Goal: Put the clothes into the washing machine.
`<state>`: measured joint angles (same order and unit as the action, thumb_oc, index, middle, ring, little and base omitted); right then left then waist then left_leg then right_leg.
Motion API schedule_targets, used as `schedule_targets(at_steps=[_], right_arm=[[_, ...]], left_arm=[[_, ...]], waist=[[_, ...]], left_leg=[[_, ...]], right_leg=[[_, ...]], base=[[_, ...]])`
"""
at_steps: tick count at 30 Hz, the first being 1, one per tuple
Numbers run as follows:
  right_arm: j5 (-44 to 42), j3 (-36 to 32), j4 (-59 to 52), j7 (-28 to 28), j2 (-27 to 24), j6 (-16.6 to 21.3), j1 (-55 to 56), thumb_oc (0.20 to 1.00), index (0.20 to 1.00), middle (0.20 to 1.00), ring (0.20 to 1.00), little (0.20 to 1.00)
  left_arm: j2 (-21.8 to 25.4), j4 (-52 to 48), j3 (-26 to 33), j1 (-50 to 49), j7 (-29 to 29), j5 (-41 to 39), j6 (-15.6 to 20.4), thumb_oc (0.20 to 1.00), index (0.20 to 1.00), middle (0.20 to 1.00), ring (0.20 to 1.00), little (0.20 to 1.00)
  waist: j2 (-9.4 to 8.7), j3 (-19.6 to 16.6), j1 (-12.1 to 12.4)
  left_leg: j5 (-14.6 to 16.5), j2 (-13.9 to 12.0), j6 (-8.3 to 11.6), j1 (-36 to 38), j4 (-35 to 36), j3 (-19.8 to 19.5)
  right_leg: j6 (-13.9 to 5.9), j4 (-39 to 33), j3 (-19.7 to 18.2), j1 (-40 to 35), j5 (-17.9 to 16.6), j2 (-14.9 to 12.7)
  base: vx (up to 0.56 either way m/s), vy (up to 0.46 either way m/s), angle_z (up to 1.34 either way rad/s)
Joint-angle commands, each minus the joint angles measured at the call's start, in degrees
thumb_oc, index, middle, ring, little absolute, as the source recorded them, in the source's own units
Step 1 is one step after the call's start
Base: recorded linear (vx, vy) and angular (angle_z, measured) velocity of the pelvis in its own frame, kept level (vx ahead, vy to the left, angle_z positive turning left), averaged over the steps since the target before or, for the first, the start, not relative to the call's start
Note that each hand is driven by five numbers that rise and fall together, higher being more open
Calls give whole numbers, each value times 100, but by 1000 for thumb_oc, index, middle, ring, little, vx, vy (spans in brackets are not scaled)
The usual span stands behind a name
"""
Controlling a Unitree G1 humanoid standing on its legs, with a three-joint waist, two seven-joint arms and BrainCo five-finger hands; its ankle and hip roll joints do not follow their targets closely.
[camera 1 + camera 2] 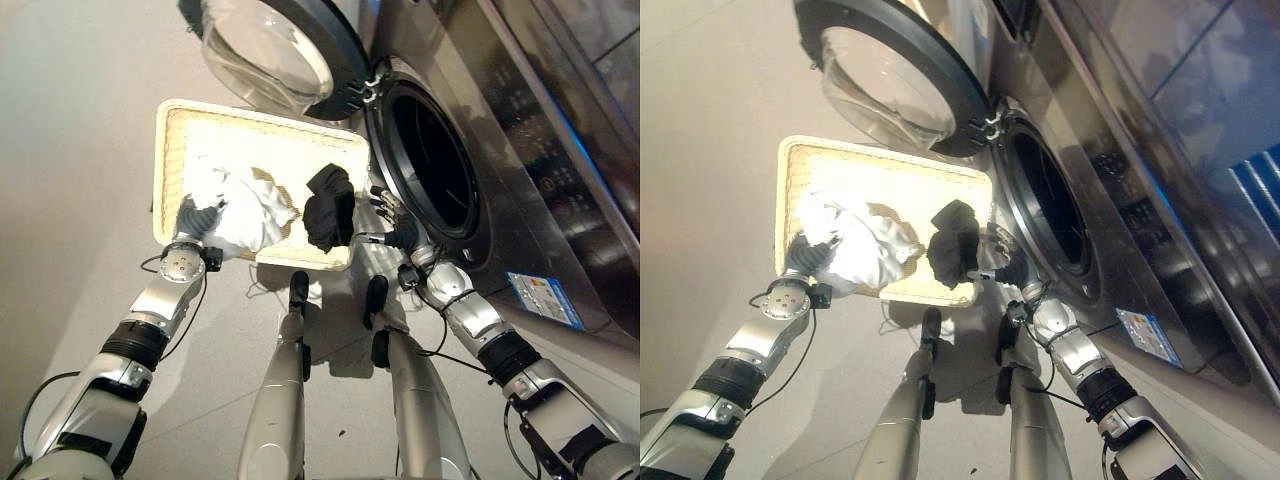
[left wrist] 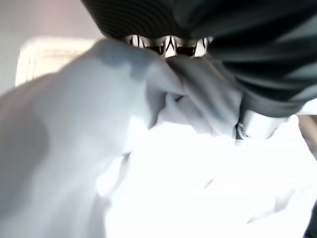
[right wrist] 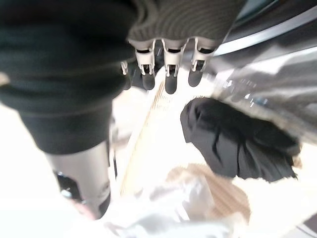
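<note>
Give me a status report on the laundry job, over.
Left hand shut on white garment in basket. Right hand open beside black garment, not gripping. Washer door open, drum opening unobstructed.

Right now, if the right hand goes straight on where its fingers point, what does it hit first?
Probably the black garment in the basket: the right hand, open, points at it from beside the washer opening. Depth is unclear.
</note>
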<state>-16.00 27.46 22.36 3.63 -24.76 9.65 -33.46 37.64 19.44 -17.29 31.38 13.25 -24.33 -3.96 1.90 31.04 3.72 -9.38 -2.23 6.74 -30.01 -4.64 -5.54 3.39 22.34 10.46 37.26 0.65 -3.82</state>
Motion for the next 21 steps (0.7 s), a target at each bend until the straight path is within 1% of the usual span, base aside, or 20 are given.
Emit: schedule_targets(at_steps=[1,2,3,4,5,7,8,10,12,14,15,16,19,21], right_arm=[[162,82,-521,-266,-128,18,-15,1000,1000,1000,1000,1000],[207,133,-495,-338,-97,29,-62,1000,1000,1000,1000,1000],[206,180,-487,-373,-77,25,-135,1000,1000,1000,1000,1000],[177,241,-500,-379,-33,-31,-163,1000,1000,1000,1000,1000],[173,312,-517,-451,25,-134,-257,1000,1000,1000,1000,1000],[171,349,-544,-477,47,-186,-285,1000,1000,1000,1000,1000],[131,438,-627,-560,76,-337,-310,1000,1000,1000,1000,1000],[45,614,-709,-632,140,-513,-309,1000,1000,1000,1000,1000],[-54,681,-724,-615,160,-533,-294,1000,1000,1000,1000,1000],[-261,760,-765,-645,195,-641,-296,1000,1000,1000,1000,1000],[-466,818,-824,-705,222,-717,-269,1000,1000,1000,1000,1000],[-556,858,-858,-702,233,-737,-244,1000,1000,1000,1000,1000],[-1323,961,-937,-799,363,-775,-98,1000,1000,1000,1000,1000],[-1667,961,-982,-924,485,-748,-1,1000,1000,1000,1000,1000]], left_arm=[[-13,-864,-81,131,-1010,-541,353,200,200,200,200,200],[-36,-1079,-174,86,-1300,-652,341,200,200,200,200,200],[-34,-1272,-257,88,-1495,-715,316,200,200,200,200,200],[-33,-1446,-363,80,-1641,-780,242,200,200,200,200,200],[-15,-1615,-480,136,-1890,-855,160,200,200,200,200,200],[3,-1695,-535,158,-1980,-915,121,200,200,200,200,200],[20,-1869,-608,187,-2173,-1041,36,200,200,200,200,200],[33,-2061,-762,220,-2406,-1275,-27,200,200,200,200,200],[40,-2134,-813,207,-2500,-1291,-48,200,200,200,200,200],[59,-2210,-922,227,-2570,-1231,-58,200,200,200,200,200],[40,-2300,-997,253,-2650,-1166,-126,200,200,200,200,200],[34,-2329,-1061,270,-2633,-1132,-136,200,200,200,200,200],[-35,-2334,-1305,353,-2506,-1076,-263,200,200,200,200,200],[-101,-2309,-1388,376,-2374,-954,-375,200,200,200,200,200]], waist=[[391,-124,-59],[413,-124,-37],[450,-124,-1],[457,-124,2],[492,-124,41],[498,-124,50],[506,-124,64],[505,-124,74],[507,-124,80],[500,-124,79],[490,-124,74],[485,-124,63],[470,-124,15],[453,-124,-12]], left_leg=[[294,420,-213,38,-392,284],[331,436,-215,102,-418,291],[296,416,-211,84,-416,305],[321,433,-207,135,-422,312],[265,411,-205,121,-395,325],[260,409,-211,125,-387,325],[234,401,-218,136,-342,326],[186,382,-223,153,-245,330],[177,381,-233,158,-213,329],[166,379,-243,142,-194,336],[164,389,-263,101,-205,329],[168,393,-271,79,-217,328],[195,415,-303,51,-244,318],[199,416,-319,62,-217,339]], right_leg=[[-537,-276,-51,-586,283,89],[-539,-202,-11,-655,367,53],[-542,-225,35,-667,323,52],[-550,-177,61,-721,392,23],[-548,-212,101,-736,344,38],[-550,-209,112,-742,345,39],[-560,-228,124,-763,343,42],[-573,-282,122,-785,318,57],[-581,-298,126,-784,309,64],[-585,-310,125,-760,286,70],[-590,-304,110,-709,264,70],[-594,-300,102,-685,252,69],[-607,-283,52,-638,228,66],[-620,-306,41,-643,216,75]], base=[[0,-60,21],[-13,-34,36],[5,-51,39],[-14,-58,40],[7,-39,19],[-3,-45,12],[4,-66,8],[7,-59,8],[3,-40,3],[0,0,0],[0,0,0],[-16,-28,5],[5,-24,9],[1,-29,2]])
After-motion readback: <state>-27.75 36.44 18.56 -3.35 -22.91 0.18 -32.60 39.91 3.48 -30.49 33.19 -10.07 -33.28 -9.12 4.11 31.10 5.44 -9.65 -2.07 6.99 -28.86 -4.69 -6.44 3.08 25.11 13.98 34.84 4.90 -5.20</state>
